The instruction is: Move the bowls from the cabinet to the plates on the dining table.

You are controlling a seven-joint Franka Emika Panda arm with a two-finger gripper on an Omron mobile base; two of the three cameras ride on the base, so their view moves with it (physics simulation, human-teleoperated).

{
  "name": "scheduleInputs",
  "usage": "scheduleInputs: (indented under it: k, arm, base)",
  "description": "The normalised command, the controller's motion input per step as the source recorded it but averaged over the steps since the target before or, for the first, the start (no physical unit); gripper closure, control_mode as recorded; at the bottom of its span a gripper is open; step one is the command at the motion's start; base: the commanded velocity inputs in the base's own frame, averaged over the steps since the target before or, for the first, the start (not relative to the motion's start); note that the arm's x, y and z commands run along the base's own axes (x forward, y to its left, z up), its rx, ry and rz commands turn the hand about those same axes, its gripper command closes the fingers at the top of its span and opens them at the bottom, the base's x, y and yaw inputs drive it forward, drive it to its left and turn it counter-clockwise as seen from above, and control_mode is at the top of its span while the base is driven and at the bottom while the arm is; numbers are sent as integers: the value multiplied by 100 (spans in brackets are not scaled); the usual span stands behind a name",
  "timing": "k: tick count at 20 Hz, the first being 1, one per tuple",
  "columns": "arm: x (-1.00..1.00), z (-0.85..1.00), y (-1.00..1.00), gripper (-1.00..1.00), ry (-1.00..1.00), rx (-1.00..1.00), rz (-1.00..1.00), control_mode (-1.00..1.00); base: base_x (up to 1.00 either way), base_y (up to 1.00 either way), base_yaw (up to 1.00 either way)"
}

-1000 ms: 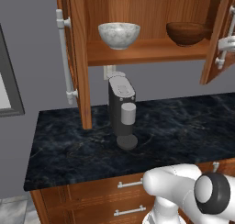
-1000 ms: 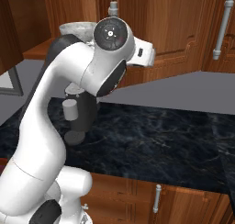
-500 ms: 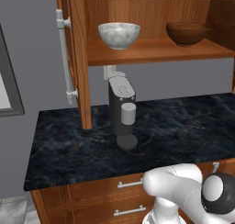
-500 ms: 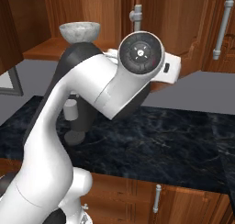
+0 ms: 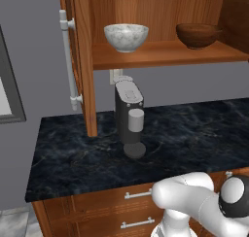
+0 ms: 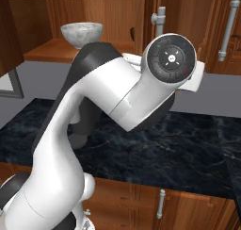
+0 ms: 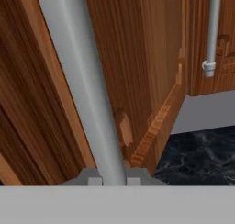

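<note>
The cabinet (image 5: 160, 54) stands open above the counter. On its wooden shelf the white-grey marbled bowl (image 5: 126, 36) sits to the left and the reddish-brown bowl (image 5: 197, 34) to the right. The marbled bowl (image 6: 82, 33) also shows behind my arm. In the hand view my gripper (image 7: 113, 177) is shut on the long silver bar handle (image 7: 82, 81) of a cabinet door, which runs up between the fingertips (image 7: 94, 177). The plates and the dining table are out of view.
A dark coffee machine (image 5: 130, 117) stands on the black marble counter (image 5: 194, 134) under the shelf. The left door's handle (image 5: 68, 61) juts out at the left. Drawers with short handles (image 5: 138, 194) lie below. More closed doors with bar handles (image 6: 228, 26) are at the right.
The jaws have closed onto the door handle. My arm has swung to the right, and the right cabinet door has swung further open with it.
</note>
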Motion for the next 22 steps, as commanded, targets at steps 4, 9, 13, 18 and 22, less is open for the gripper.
scheduleInputs:
  k: [4,9,13,18,22]
  arm:
    - [0,-3,5,-100,0,0,0,-100]
    - [-34,0,8,-100,-4,0,0,-100]
    - [-96,4,3,-100,-13,0,0,-100]
    - [-96,5,7,-100,-13,0,0,-100]
    - [-85,6,28,-100,-10,0,0,-100]
  base:
    - [0,0,0]
    - [0,0,0]
    - [0,0,0]
    - [0,0,0]
    - [0,0,0]
